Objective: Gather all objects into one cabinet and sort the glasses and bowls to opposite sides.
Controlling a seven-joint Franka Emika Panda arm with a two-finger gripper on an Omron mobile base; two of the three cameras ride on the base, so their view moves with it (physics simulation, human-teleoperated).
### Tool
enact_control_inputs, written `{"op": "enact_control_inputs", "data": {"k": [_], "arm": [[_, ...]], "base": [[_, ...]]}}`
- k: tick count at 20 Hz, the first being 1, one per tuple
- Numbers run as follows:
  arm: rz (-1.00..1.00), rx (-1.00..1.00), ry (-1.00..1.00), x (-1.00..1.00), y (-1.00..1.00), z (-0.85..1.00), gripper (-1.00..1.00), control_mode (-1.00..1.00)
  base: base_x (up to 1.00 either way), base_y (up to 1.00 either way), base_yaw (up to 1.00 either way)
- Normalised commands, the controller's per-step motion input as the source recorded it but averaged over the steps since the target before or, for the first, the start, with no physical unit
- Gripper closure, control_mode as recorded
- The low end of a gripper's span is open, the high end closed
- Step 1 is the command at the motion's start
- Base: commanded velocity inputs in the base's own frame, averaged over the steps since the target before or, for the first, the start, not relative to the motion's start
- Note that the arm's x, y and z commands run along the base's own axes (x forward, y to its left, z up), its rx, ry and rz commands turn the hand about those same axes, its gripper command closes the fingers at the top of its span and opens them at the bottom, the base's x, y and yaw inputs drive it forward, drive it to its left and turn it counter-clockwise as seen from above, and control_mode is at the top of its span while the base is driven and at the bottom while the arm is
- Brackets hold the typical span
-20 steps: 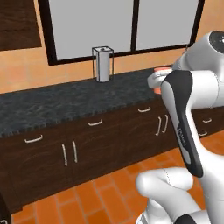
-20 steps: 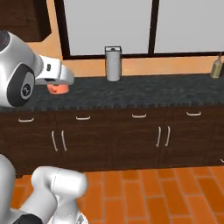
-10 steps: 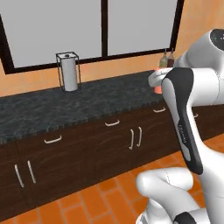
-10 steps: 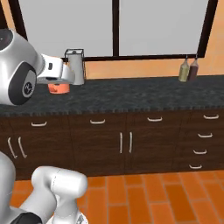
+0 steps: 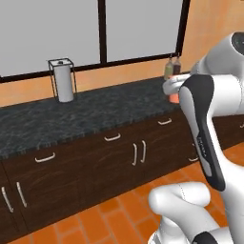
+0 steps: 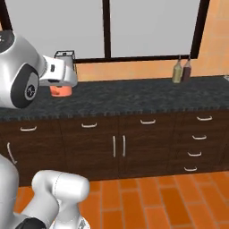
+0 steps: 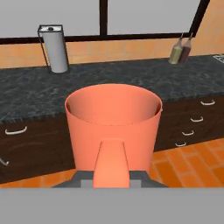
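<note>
While the white arm is raised in front of the kitchen units, its gripper (image 7: 111,164) carries a plain orange cup (image 7: 113,124), upright, with the open mouth facing up. The fingers (image 7: 111,162) pinch the cup's handle: it runs up the near outer side, orange in the hand view; a grey fingertip shows on each side of it. In the right base view the orange cup (image 6: 59,90) hangs just below the white hand, held in the air in front of a dark speckled stone counter (image 6: 134,96) and clear of its surface. In the left base view only a small orange part of the cup (image 5: 174,97) is visible beside the forearm.

On the counter, against the orange wall under the large window, a white paper-towel roll in a thin wire stand (image 5: 62,81) stands upright. Well apart from it, two small bottles (image 6: 182,70), one olive and one dark brown, stand touching. Dark brown base cabinets with pale handles (image 6: 118,145) sit below, over an orange tiled floor (image 6: 179,201).
</note>
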Motion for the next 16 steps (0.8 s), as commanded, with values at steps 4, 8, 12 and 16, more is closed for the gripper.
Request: {"op": "enact_control_inputs", "data": {"k": [4, 8, 12, 16], "arm": [[0.0, 0.0, 0.0, 0.0, 0.0, 0.0, 1.0, 1.0], [0.0, 0.0, 0.0, 0.0, 0.0, 0.0, 1.0, 1.0], [0.0, 0.0, 0.0, 0.0, 0.0, 0.0, 1.0, 1.0], [0.0, 0.0, 0.0, 0.0, 0.0, 0.0, 1.0, 1.0]], "base": [[1.0, 0.03, 0.0], [0.93, -0.18, 0.12], [0.26, -0.98, 0.19], [0.0, -1.0, 0.15]]}}
